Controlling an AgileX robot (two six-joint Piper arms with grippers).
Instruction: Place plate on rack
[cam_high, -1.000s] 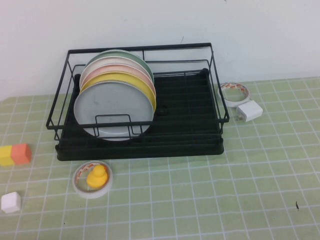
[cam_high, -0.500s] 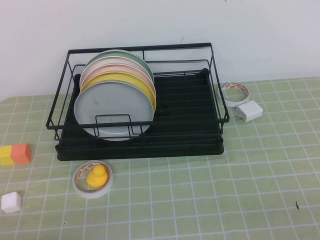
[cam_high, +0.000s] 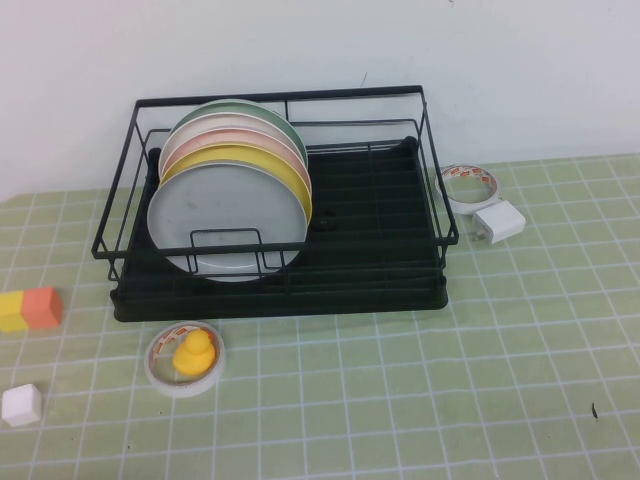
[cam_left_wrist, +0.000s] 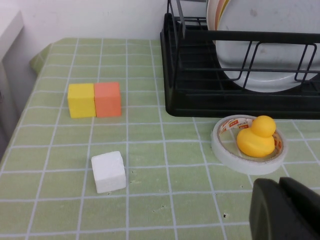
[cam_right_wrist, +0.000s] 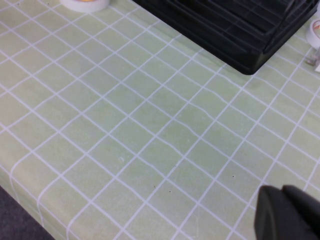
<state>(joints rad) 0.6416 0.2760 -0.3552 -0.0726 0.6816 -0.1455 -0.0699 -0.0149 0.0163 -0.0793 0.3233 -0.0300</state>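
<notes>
The light-grey plate (cam_high: 225, 225) stands upright at the front of a row of plates in the left half of the black wire rack (cam_high: 432, 205), in front of the yellow, pink, cream and green plates. It also shows in the left wrist view (cam_left_wrist: 270, 45), behind the rack's front wires (cam_left_wrist: 200, 95). Neither arm shows in the high view. My left gripper (cam_left_wrist: 281, 210) is shut and empty, well above the table near the duck. My right gripper (cam_right_wrist: 286, 216) is shut and empty over bare tablecloth, in front of the rack's corner (cam_right_wrist: 240, 45).
A yellow rubber duck (cam_high: 193, 352) sits in a tape roll (cam_high: 160, 375) in front of the rack. A yellow block (cam_high: 12, 311), an orange block (cam_high: 43, 306) and a white cube (cam_high: 21, 404) lie at the left. Another tape roll (cam_high: 472, 185) and a white charger (cam_high: 499, 222) lie right of the rack.
</notes>
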